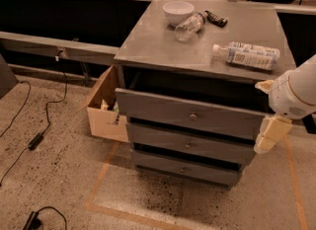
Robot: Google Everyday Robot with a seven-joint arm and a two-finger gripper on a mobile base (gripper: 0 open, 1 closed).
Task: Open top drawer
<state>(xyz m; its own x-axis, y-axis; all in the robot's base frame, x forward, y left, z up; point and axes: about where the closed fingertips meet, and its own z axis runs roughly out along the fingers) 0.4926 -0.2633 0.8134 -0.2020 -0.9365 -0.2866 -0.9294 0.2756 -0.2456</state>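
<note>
My gripper (270,134) hangs at the right end of the top drawer (163,110), just off the corner of its front panel, with my white arm (296,93) coming in from the right edge of the view above it. My jaws are apart. The top drawer stands partly pulled out of the grey table (163,46): its wide front sits forward of the table's edge, a dark gap shows behind it, and its small round knob (193,117) is at the centre, well to the left of my gripper. Below it the middle drawer (163,140) and the bottom drawer (158,164) also sit a little proud. On the table are a white bowl (177,12), a clear bottle (190,25) lying against it, a small dark device (216,18) and a labelled bottle (247,55) on its side near the front right. A cardboard box (101,120) stands on the floor against the table's left side.
</note>
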